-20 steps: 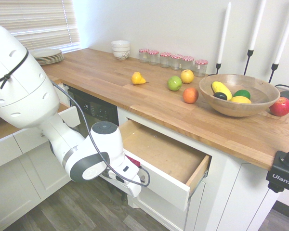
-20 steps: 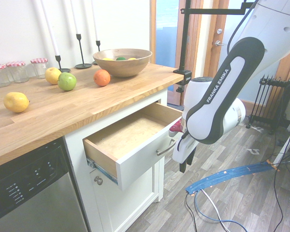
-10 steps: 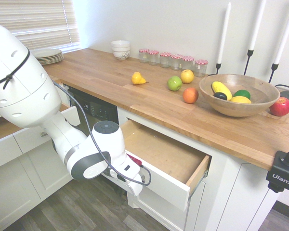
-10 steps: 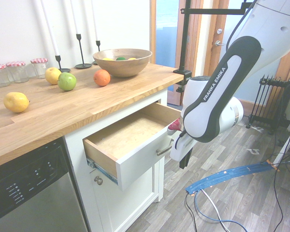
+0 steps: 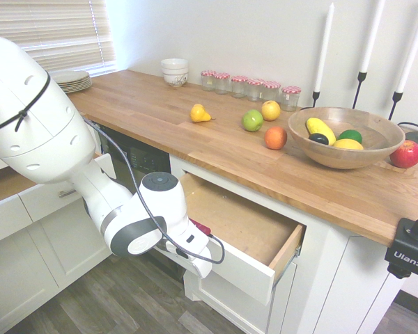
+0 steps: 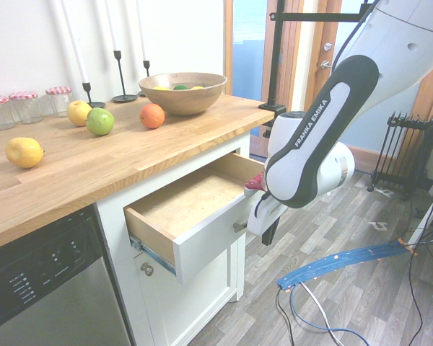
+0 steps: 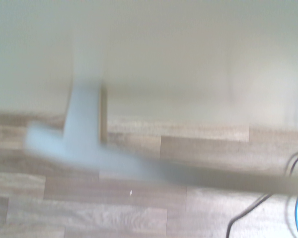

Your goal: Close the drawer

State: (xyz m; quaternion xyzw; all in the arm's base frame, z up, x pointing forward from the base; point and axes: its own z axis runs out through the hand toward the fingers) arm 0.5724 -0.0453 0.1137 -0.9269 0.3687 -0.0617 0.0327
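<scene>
In front of the open drawer (image 6: 213,241), beside its handle (image 6: 240,226): claw (image 6: 270,232) clenched, pointing down. On the table (image 5: 216,142): bowl (image 5: 345,158) holding fruit (image 5: 321,130).

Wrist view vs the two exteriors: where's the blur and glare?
Wrist view: silver bar handle and drawer front badly blurred, floor planks clearer; second exterior: white wall washed out; first exterior: bright glare beside window blinds.
</scene>
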